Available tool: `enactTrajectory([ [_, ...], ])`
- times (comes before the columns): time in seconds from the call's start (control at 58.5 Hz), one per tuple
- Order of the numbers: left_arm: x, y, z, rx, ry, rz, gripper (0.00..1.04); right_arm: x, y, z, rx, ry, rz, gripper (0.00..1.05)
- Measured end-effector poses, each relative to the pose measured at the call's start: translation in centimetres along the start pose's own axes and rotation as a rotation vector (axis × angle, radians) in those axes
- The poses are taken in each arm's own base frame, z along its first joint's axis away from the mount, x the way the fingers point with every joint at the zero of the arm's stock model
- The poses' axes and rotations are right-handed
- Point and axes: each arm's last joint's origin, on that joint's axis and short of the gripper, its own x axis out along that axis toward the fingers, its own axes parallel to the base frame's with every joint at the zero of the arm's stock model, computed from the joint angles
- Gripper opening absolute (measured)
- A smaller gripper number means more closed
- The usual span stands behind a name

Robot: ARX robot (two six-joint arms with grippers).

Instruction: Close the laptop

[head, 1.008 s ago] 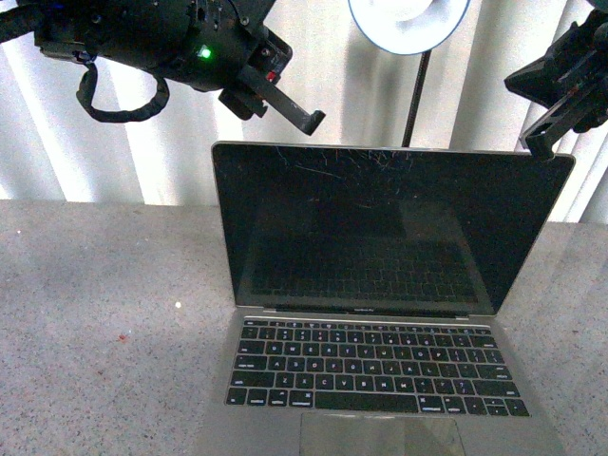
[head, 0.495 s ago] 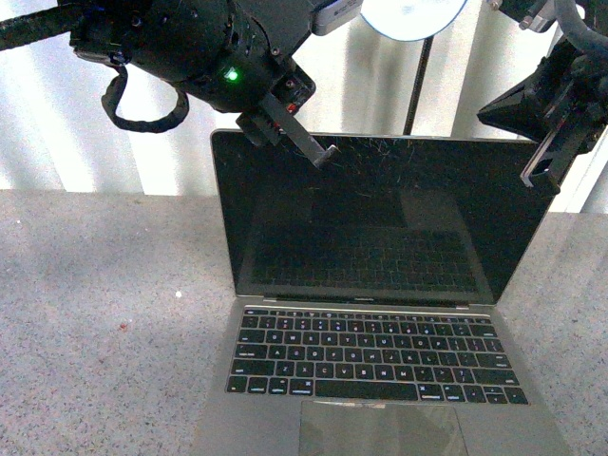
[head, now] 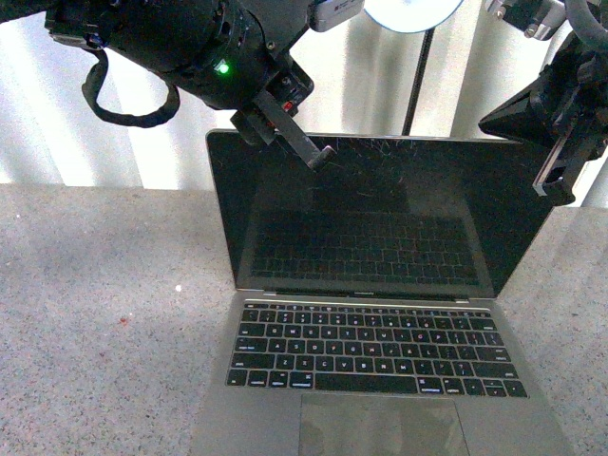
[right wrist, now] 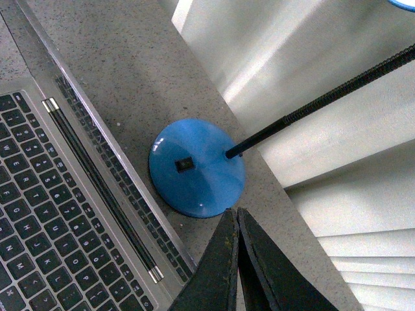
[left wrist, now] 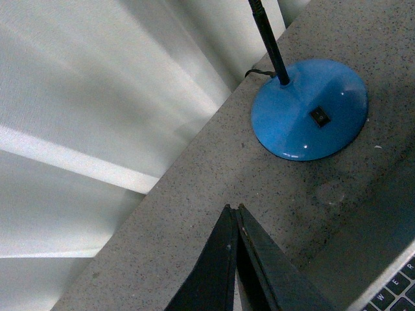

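Laptop (head: 375,313) is stiff, slick metal; screen (head: 380,223) is fragile; push its top edge, upper centre; left end effector (head: 321,158) and right end effector (head: 559,188) are both pinched together.

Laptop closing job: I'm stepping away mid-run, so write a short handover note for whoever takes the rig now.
Laptop: open on the table, lid near upright.
Left pincer: shut, empty, at the lid's top edge; contact unclear.
Right pincer: shut, empty, beside the lid's top right corner.
Done: both arms are at the lid.
Left: push the lid down shut.
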Motion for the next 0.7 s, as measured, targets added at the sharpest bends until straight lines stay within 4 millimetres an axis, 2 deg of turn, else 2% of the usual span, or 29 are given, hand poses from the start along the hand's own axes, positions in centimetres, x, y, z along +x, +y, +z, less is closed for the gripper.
enactTrajectory([
  [0.359, -0.9, -0.7, -0.5, 0.017, 0.034, -0.049, 0.04, -0.6, 0.8, 0.0, -0.018, 0.038, 0.083, 0.03],
  [0.7, -1.7, -2.0, -1.9, 0.014, 0.071, -0.12, 0.04, -0.4, 2.4, -0.4, -0.052, 0.07, 0.161, 0.03],
])
